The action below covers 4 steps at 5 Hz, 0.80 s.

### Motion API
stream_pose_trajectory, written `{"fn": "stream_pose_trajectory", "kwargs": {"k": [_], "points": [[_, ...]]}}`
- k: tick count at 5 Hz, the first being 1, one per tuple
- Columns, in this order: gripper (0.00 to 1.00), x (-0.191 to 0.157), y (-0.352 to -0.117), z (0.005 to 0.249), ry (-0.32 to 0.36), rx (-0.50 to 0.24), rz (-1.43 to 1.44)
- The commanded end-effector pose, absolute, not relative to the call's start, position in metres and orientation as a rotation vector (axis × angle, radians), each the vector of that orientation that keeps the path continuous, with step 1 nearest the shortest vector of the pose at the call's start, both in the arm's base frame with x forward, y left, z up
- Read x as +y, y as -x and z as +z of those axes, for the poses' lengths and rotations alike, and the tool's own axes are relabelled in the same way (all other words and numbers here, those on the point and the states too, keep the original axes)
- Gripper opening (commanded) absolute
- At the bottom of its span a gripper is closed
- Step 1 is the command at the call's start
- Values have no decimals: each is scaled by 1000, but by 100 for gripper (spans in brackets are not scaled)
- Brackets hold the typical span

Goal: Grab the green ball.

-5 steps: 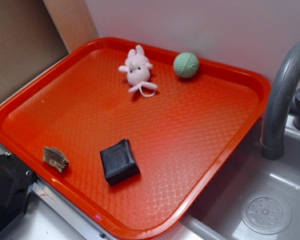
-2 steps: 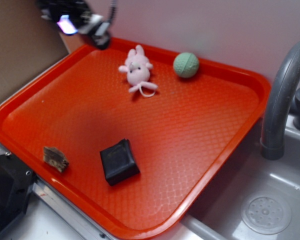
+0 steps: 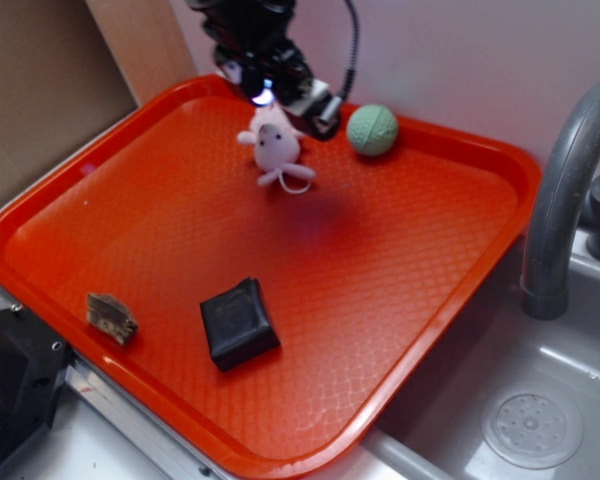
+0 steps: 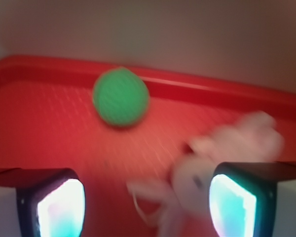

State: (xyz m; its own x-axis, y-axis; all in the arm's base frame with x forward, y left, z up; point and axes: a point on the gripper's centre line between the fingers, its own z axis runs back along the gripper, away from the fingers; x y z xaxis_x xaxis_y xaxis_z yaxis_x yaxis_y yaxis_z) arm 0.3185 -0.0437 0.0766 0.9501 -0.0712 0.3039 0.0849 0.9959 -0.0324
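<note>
Gripper [image 3: 315, 110] jaws wide, empty, above bunny [image 3: 277, 143]; green ball [image 3: 372, 130] at tray [image 3: 500, 160] far edge. Shift over ball, avoid bunny.

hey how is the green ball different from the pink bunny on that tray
The green ball is round, smooth-shaped and pale green; the pink bunny is a floppy pink plush with ears and limbs. The ball sits against the back rim of the orange tray; the bunny lies farther in, partly under the tool. Both rest on the tray, ungrasped.
</note>
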Motion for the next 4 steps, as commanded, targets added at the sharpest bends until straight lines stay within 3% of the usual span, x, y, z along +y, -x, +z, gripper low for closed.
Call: {"fn": "stream_pose_trajectory", "kwargs": {"k": [1, 2, 3, 4], "points": [[100, -65, -362, 73, 106, -447, -72], [100, -73, -374, 59, 93, -440, -66], [0, -75, -380, 57, 94, -434, -50], [0, -75, -375, 62, 104, -433, -51]]}}
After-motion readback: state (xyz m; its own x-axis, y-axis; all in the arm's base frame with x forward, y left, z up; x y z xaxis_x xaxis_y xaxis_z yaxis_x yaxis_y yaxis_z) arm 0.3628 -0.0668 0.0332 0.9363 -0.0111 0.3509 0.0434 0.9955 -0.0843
